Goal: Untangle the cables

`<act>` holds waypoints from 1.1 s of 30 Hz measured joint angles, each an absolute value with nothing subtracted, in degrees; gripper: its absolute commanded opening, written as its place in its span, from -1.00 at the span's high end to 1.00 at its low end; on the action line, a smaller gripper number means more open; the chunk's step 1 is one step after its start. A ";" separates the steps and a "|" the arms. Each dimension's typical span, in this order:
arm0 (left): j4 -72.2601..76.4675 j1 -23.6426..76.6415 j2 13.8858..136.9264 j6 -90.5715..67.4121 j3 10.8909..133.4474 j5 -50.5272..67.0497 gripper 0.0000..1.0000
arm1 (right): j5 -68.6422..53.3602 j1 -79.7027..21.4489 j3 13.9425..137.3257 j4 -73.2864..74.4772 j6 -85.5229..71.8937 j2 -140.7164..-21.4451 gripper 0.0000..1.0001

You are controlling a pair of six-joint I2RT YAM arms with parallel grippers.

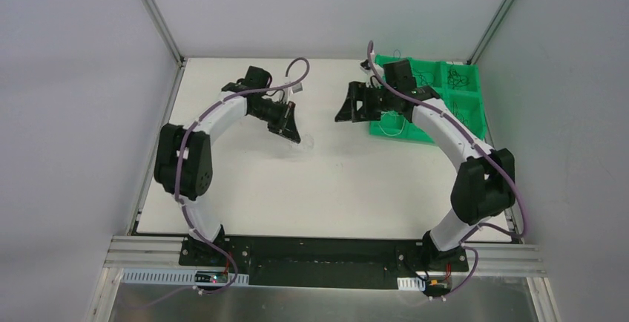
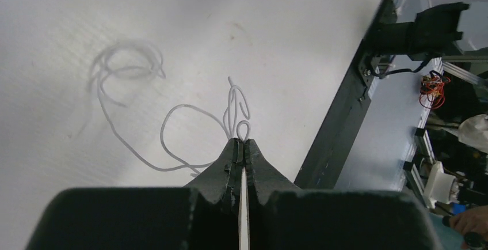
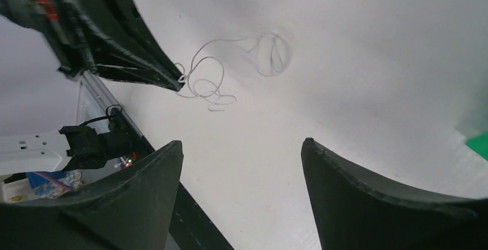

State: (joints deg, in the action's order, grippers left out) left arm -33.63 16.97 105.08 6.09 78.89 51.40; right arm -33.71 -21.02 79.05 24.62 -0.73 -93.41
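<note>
One white wire [image 2: 237, 103] hangs from the tips of the left gripper [image 2: 243, 144], whose fingers are clenched on a small loop of it. From that pinch the wire runs outward in several tight curls and one wide loop above the white table [image 2: 276, 25]. Its soft shadow lies close beside its far loop, but we think it hangs clear of the surface, though we cannot be sure that no end touches. The right gripper [image 3: 241, 141] is released, its two fingers spread wide with nothing between them. It faces the left gripper and the wire from nearby and touches neither.

From above we barely make out the wire, only a faint trace under the left gripper's tip near the middle of the table. That view best shows the green tray [image 1: 404, 136] at the far right of the table, partly under the right arm. More wires [image 1: 458, 79] lie in its compartments, thin and dark.
</note>
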 measured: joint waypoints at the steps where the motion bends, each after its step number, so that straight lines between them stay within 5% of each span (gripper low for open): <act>1: -33.39 17.12 102.54 6.46 78.85 52.69 1.00 | -34.20 -21.80 79.07 23.77 -1.63 -94.17 -0.62; 16: -32.05 18.79 93.23 8.25 81.69 60.07 1.00 | -41.76 -25.80 78.98 14.13 -11.49 -96.44 -0.70; 22: -31.92 18.81 91.98 7.33 86.30 62.00 1.00 | -40.77 -26.79 73.58 9.50 -4.71 -82.89 -0.95; 33: -27.73 19.55 93.12 -6.61 94.89 66.08 1.00 | -29.85 -38.06 69.30 -2.83 11.46 -81.12 -0.84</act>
State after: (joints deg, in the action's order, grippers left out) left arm -27.73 19.55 93.12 -6.61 94.89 66.08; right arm -29.85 -38.06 69.30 -2.83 11.46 -81.12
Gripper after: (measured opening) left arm 0.009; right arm 0.967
